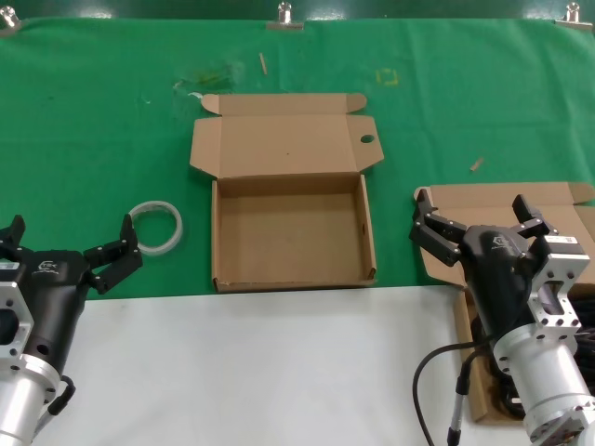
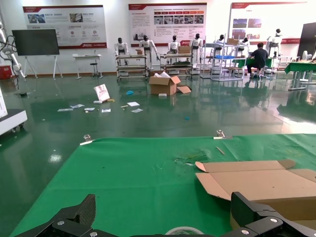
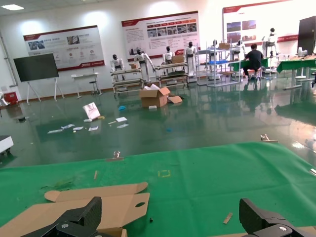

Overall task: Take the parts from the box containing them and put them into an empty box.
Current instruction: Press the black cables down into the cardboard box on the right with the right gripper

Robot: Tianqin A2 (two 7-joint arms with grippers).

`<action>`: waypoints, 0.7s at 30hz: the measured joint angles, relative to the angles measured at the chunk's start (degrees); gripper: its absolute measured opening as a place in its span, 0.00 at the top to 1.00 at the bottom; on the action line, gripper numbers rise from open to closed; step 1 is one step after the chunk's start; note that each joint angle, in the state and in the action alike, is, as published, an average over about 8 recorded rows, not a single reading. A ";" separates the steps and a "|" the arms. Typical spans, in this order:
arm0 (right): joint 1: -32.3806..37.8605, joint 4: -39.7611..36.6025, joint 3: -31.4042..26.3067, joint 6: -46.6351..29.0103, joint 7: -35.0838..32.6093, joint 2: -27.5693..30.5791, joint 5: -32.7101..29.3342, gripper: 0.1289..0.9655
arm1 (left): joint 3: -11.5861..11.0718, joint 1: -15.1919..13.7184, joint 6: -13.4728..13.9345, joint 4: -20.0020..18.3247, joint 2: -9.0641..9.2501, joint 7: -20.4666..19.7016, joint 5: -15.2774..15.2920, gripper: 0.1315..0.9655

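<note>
While both arms hung low at the near edge of the counter (image 1: pixel 279 372), whose far part was covered in green felt-like cloth and whose near part was smooth and white, the shallow brown cardboard mailer box with a small round hole in its lid flap (image 1: pixel 293 232) lay open at the centre of the green cloth. Its tray was bare matte cardboard, its flap folded back flat with rounded corner tabs. The left gripper (image 1: pixel 70 246) hovered at the left side over the cloth's near edge, its black ribbed fingers (image 1: pixel 116 260) spread wide apart and holding nothing. Just beyond it a white translucent tape ring (image 1: pixel 156 226) lay flat on the cloth. The right gripper (image 1: pixel 479 223) hung at the right, above the second brown cardboard mailer box (image 1: pixel 502 200), its fingers likewise splayed and empty. That box's flap lay open toward the far side; most of its tray was hidden behind the arm. Of the thin black power cords (image 1: pixel 581 316), only a few glossy loops showed in that tray beside the arm's metal wrist. A small wooden sliver (image 1: pixel 476 164) lay on the cloth just beyond the right-hand box's open flap.
</note>
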 joint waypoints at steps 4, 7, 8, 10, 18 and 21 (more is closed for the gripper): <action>0.00 0.00 0.00 0.00 0.00 0.00 0.00 0.00 | 0.00 0.00 0.00 0.00 0.00 0.00 0.00 0.00; 0.00 0.00 0.00 0.00 0.00 0.00 0.00 0.00 | 0.00 0.00 0.00 0.00 0.00 0.01 0.00 0.00; 0.00 0.00 0.00 0.00 0.00 0.00 0.00 0.00 | 0.00 0.00 0.00 0.00 0.00 0.01 0.00 0.00; 0.00 0.00 0.00 0.00 0.00 0.00 0.00 0.00 | 0.00 0.00 0.00 0.00 0.00 0.01 0.00 0.00; 0.00 0.00 0.00 0.00 0.00 0.00 0.00 0.00 | 0.00 0.00 0.00 0.00 0.00 0.01 0.00 0.00; 0.00 0.00 0.00 0.00 0.00 0.00 0.00 0.00 | 0.00 0.00 0.00 0.00 0.00 0.01 0.00 0.00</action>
